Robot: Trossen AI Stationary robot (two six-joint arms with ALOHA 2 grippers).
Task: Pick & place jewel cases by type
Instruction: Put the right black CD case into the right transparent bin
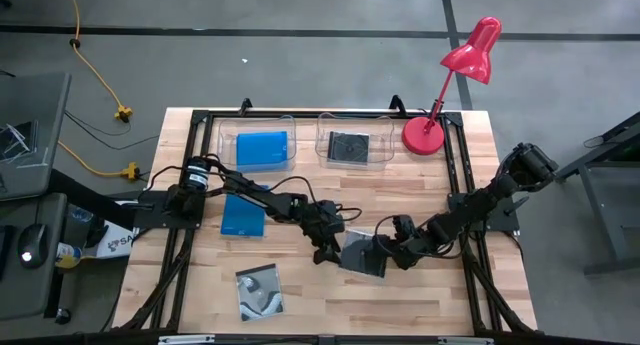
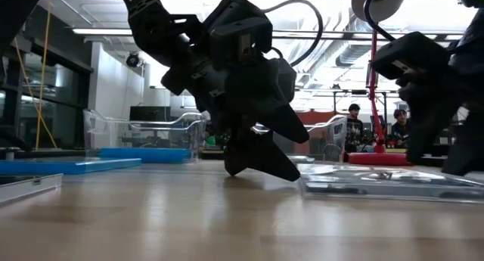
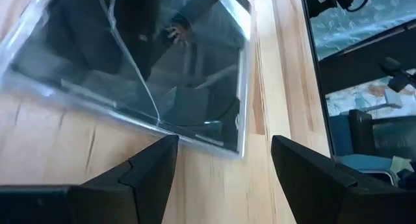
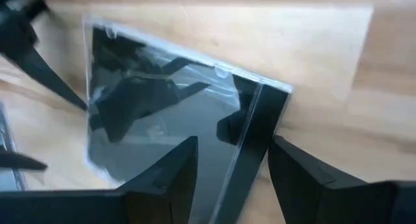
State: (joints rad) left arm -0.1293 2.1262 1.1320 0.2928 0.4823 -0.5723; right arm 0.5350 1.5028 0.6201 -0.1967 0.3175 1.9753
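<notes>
A black jewel case point(image 1: 362, 253) lies flat on the table between my two grippers. My left gripper point(image 1: 326, 251) is open at the case's left edge, fingers pointing down to the tabletop point(image 2: 257, 166). My right gripper point(image 1: 398, 255) is open at its right edge. A blue case point(image 1: 242, 216) lies flat left of centre. A case with a silvery swirl cover point(image 1: 259, 290) lies near the near edge. A second blue case point(image 1: 262, 148) lies in the left clear tub. Another black case point(image 1: 350, 147) lies in the right one. My left gripper point(image 3: 224, 143) is open with the case's corner point(image 3: 239, 149) just ahead of its gap and one fingertip point(image 3: 166, 146) beside the case's edge; I cannot tell whether it touches. My right gripper point(image 4: 234, 143) stands open over the case's dark spine edge point(image 4: 263, 123), slanting down from the table's right; I cannot tell whether it touches.
Two clear tubs point(image 1: 225, 135) point(image 1: 385, 135) stand side by side along the far edge. A red desk lamp point(image 1: 425, 135) stands at the far right corner. Bare wood lies along the near edge, right of the swirl case. People sit in the room beyond point(image 2: 354, 113).
</notes>
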